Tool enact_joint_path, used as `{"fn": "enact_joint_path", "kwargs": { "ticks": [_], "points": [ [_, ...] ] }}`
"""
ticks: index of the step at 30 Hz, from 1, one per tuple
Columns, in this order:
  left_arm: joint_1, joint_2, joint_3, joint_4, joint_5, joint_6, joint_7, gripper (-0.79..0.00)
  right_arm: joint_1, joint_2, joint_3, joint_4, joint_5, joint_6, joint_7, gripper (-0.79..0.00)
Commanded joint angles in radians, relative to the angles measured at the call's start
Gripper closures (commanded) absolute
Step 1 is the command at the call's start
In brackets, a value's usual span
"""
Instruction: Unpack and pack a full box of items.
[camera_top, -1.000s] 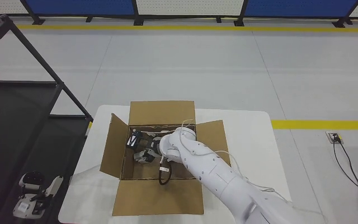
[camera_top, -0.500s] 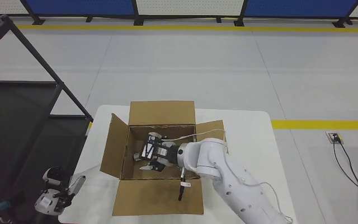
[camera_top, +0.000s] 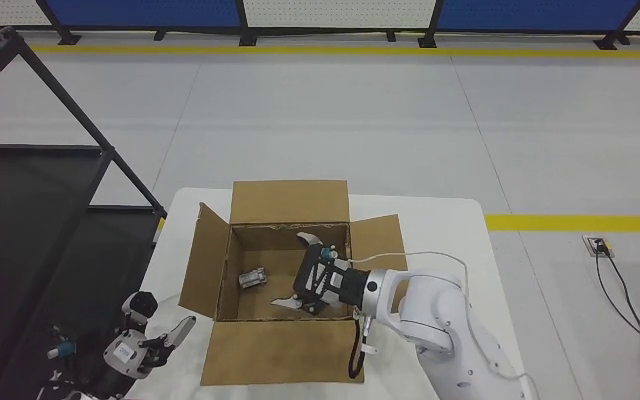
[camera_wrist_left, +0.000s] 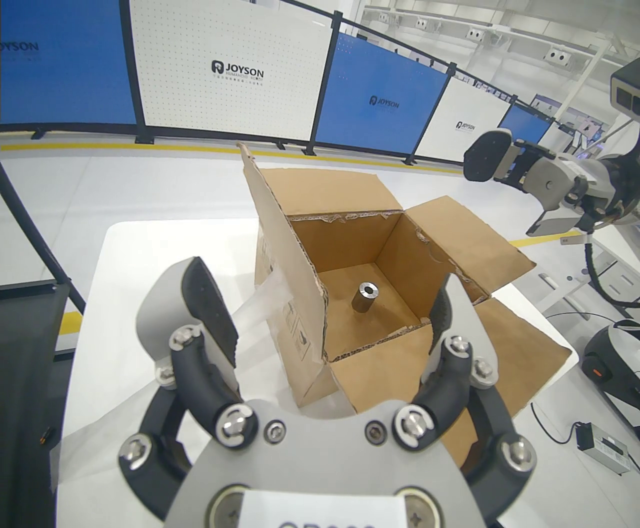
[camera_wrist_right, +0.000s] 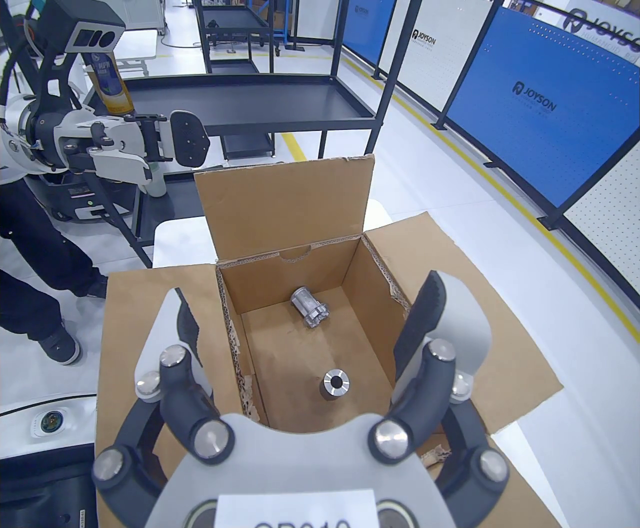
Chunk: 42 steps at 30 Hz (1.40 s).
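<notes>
In the lower left of the top view, the left end effector (camera_wrist_left: 324, 282) hangs by the edge of the white surface (camera_top: 450, 215), jaws spread and empty. At centre stands the open brown cardboard box (camera_top: 290, 200). On its floor are a ribbed grey metal fitting (camera_top: 252, 277) lying on its side and a short bored steel cylinder (camera_wrist_right: 336, 384) standing upright (the two well apart). Just right of the fitting, the right end effector (camera_top: 298, 270) hovers wide open, holding nothing. Packing looks nearly done; next it should draw away to the right, out of the box.
</notes>
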<state>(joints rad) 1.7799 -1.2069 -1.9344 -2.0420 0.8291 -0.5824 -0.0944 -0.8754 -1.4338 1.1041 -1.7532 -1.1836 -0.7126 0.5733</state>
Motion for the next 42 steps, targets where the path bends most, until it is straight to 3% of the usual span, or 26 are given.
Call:
{"fn": "enact_joint_path", "kwargs": {
  "ticks": [1, 8, 15, 18, 24, 30, 42],
  "points": [
    [0.0, 0.0, 0.0, 0.0, 0.0, 0.0, 0.0, -0.785, -0.006, 0.001, 0.004, 0.02, 0.011, 0.024, -0.01, -0.785],
    [-0.042, 0.004, 0.065, -0.027, 0.05, 0.033, -0.072, -0.785, -0.025, 0.017, 0.138, 0.035, 0.165, 0.08, -0.043, -0.785],
    [-0.1, 0.008, 0.164, -0.047, 0.116, 0.041, -0.152, -0.785, -0.111, 0.05, 0.334, -0.005, 0.339, 0.094, 0.019, -0.785],
    [-0.12, 0.01, 0.206, -0.052, 0.139, 0.035, -0.185, -0.785, -0.152, 0.065, 0.42, -0.016, 0.425, 0.113, 0.07, -0.785],
    [-0.166, 0.014, 0.288, -0.04, 0.165, 0.022, -0.256, -0.785, -0.172, 0.097, 0.533, 0.03, 0.61, 0.149, 0.283, -0.785],
    [-0.228, 0.019, 0.349, 0.007, 0.149, 0.022, -0.345, -0.785, -0.107, 0.12, 0.534, 0.166, 0.684, 0.182, 0.464, -0.785],
    [-0.241, 0.02, 0.364, 0.02, 0.154, 0.034, -0.361, -0.785, -0.106, 0.121, 0.517, 0.187, 0.708, 0.215, 0.453, -0.785]
  ]
}}
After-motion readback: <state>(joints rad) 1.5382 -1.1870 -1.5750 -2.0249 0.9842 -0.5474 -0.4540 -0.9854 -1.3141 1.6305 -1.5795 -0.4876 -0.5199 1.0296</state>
